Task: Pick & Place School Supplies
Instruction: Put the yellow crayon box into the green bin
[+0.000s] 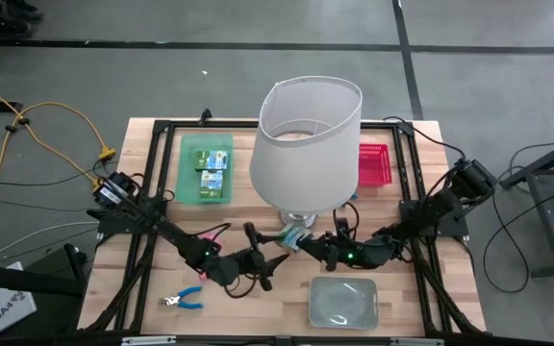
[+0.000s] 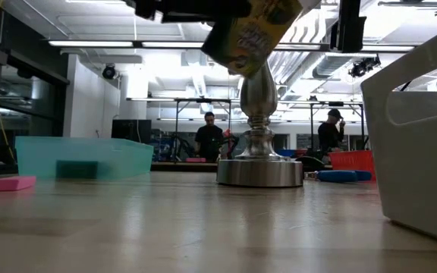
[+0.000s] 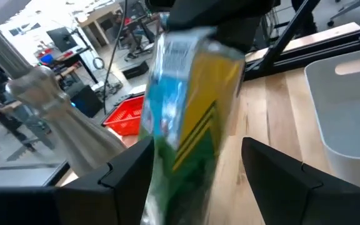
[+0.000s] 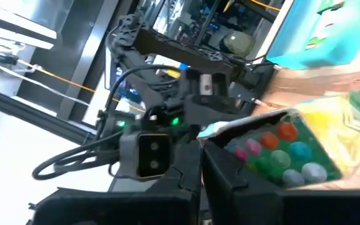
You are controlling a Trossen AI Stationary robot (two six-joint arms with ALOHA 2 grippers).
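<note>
A green-yellow crayon box hangs in the air in front of the lamp base, between my two grippers. My right gripper is shut on it. My left gripper is open, one finger on each side of the box; I cannot tell whether they touch it. Blue-handled pliers lie flat near the table's near left edge. More crayon boxes lie in the green tray. A pink eraser lies on the table in the low view. My right gripper pinches one end of the crayon box between its two fingers. The box is lifted clear of the table and tilted, its far end reaching between the left fingers.
The lamp with its big white shade and metal base stands mid-table, just behind both grippers. The red tray is far right. The clear grey tray is near right, close to my grippers. A blue item lies by the red tray. People stand in the room behind.
</note>
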